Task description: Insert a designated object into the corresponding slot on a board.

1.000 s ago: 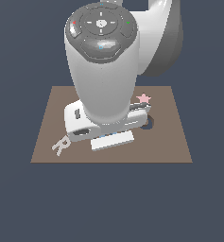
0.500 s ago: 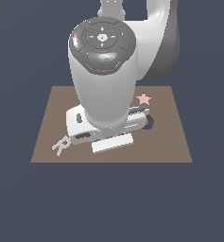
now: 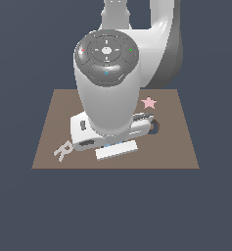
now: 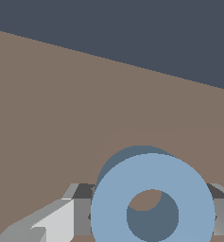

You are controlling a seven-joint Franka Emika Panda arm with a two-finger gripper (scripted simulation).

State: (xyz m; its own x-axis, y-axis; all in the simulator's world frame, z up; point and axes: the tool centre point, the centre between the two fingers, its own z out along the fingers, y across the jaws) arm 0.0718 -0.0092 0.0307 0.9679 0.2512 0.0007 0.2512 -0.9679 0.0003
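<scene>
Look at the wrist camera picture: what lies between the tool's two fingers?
The blue ring sits between the fingers in the wrist view, above the brown board. The exterior view hides it behind the arm.

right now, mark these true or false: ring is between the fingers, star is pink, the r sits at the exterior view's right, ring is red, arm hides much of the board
1. The ring sits between the gripper fingers. True.
2. The star is pink. True.
3. The R sits at the exterior view's right of the board. False: it is at the left, near the front edge.
4. The ring is red. False: it is light blue.
5. The arm hides much of the board's middle. True.
</scene>
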